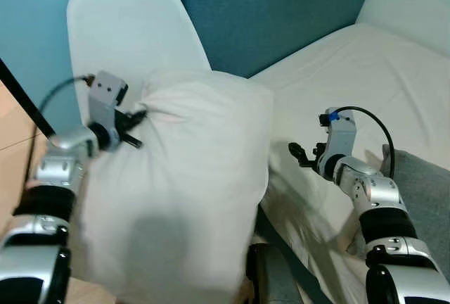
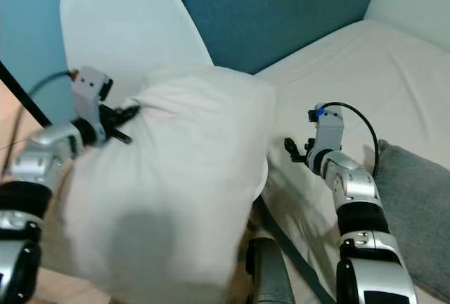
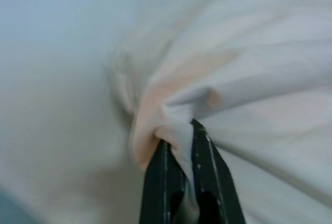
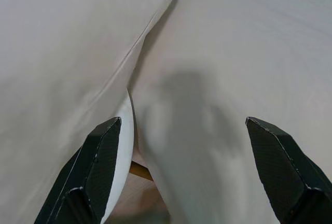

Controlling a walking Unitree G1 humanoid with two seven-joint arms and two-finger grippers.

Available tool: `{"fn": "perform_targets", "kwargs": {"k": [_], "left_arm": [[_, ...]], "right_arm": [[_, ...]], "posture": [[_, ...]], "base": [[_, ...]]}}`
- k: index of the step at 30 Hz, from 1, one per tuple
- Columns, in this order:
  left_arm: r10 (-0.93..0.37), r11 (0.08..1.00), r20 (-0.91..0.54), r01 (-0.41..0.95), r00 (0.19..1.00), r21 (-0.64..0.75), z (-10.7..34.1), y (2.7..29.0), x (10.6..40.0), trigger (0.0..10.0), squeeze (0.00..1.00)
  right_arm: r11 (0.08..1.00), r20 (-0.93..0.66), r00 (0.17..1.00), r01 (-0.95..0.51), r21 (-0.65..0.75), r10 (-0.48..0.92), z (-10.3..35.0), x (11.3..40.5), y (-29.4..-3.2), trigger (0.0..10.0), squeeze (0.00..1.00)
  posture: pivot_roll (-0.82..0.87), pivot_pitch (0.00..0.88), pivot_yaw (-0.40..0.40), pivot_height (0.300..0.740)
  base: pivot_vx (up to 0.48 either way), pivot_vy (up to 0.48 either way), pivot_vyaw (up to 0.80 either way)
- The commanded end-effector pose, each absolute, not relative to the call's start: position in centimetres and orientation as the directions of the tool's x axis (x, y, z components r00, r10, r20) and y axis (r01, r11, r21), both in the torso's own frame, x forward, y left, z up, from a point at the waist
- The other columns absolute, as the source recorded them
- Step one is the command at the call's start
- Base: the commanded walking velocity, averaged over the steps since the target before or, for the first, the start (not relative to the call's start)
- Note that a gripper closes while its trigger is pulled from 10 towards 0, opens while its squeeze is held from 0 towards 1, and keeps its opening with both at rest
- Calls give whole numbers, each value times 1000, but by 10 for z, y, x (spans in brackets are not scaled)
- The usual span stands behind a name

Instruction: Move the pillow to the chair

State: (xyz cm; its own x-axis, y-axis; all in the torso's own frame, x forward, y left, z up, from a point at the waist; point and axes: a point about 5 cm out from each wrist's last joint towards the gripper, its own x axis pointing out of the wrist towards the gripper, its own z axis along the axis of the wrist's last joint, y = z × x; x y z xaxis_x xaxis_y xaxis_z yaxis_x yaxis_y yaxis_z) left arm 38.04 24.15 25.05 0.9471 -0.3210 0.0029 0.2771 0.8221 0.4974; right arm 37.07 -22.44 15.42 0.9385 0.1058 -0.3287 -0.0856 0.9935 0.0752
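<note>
While pinched at its corner by the left end effector (image 1: 137, 119), pillow (image 1: 183, 184) against the chair (image 1: 133, 26), right end effector (image 1: 301, 153) spread.

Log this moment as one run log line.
left gripper: shut on pillow corner | pillow: hanging before white chair | right gripper: open over bed

We see our left gripper (image 2: 130, 115) pinching a bunched corner of the white pillow (image 2: 176, 191), which hangs in front of the white chair (image 2: 126, 29) and covers its seat. Our right gripper (image 2: 290, 149) hovers over the white bed (image 2: 365, 79), just beside the pillow's edge and apart from it; its fingers stand open. A grey cushion (image 2: 418, 205) lies on the bed by our right arm, with the blue headboard (image 2: 274, 8) behind.
</note>
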Motion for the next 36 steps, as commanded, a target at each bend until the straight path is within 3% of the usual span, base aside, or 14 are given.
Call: {"fn": "perform_targets", "kwargs": {"k": [1, 5, 8, 9, 10, 11, 16, 17, 18, 19, 31, 33, 35, 36], "left_arm": [[-319, 755, 118, 177, 941, 631, 285, 243, 379, 0, 0], [-398, 537, 87, 156, 913, 829, 291, 226, 377, 0, 0], [-415, 572, 101, 173, 904, 802, 283, 220, 377, 0, 0], [-431, 571, 98, 187, 897, 799, 274, 214, 377, 8667, 0], [-431, 571, 98, 187, 897, 799, 274, 214, 377, 8667, 0], [-451, 571, 91, 209, 888, 794, 264, 208, 377, 10000, 0], [-501, 463, -7, 276, 865, 842, 208, 174, 375, 10000, 0], [-482, 430, -22, 258, 876, 865, 203, 175, 376, 10000, 729], [-482, 430, -22, 258, 876, 865, 203, 175, 376, 10000, 729], [-453, 403, -37, 242, 891, 883, 199, 178, 377, 10000, 1000], [-129, 326, 179, -128, 975, 937, 225, 243, 378, 10000, 1000], [-57, 381, 261, -221, 964, 898, 238, 260, 370, 10000, 0], [-57, 381, 261, -221, 964, 898, 238, 260, 370, 10000, 0], [-29, 506, 298, -243, 954, 827, 242, 263, 363, 10000, 0]], "right_arm": [[992, -327, 939, -72, 106, 104, 152, 371, -224, 10000, 0], [992, -327, 940, -69, 108, 101, 152, 372, -224, 10000, 0], [992, -329, 939, -69, 107, 101, 151, 372, -223, 10000, 0], [992, -330, 938, -70, 108, 102, 150, 372, -222, 10000, 0], [992, -330, 938, -70, 108, 102, 150, 372, -222, 10000, 0], [992, -332, 937, -72, 108, 105, 149, 372, -221, 10000, 0], [992, -336, 936, -76, 99, 106, 149, 373, -221, 10000, 0], [992, -335, 936, -76, 98, 105, 150, 373, -221, 10000, 0], [992, -335, 936, -76, 98, 105, 150, 373, -221, 10000, 0], [992, -334, 937, -76, 98, 104, 150, 373, -221, 10000, 0], [984, -289, 946, -111, 140, 147, 152, 376, -211, 10000, 0], [973, -250, 949, -155, 170, 195, 152, 377, -198, 10000, 0], [973, -250, 949, -155, 170, 195, 152, 377, -198, 10000, 0], [967, -223, 950, -178, 184, 217, 151, 376, -192, 10000, 0]], "posture": [[-150, 169, 7, 571], [-142, 165, 8, 571], [-139, 163, 10, 571], [-139, 163, 10, 571], [-139, 163, 10, 571], [-140, 162, 10, 571], [-149, 158, 3, 571], [-149, 158, 3, 571], [-149, 158, 3, 571], [-149, 158, 3, 571], [-139, 131, -6, 571], [-127, 107, -8, 571], [-127, 107, -8, 571], [-117, 94, -11, 571]], "base": [[0, 0, 0], [0, 0, 0], [0, 0, 0], [0, 0, 0], [0, 0, 0], [0, 0, 0], [0, 0, 0], [0, 0, 0], [0, 0, 0], [0, 0, 0], [0, 0, 0], [0, 0, 0], [0, 0, 0], [0, 0, 0]]}}
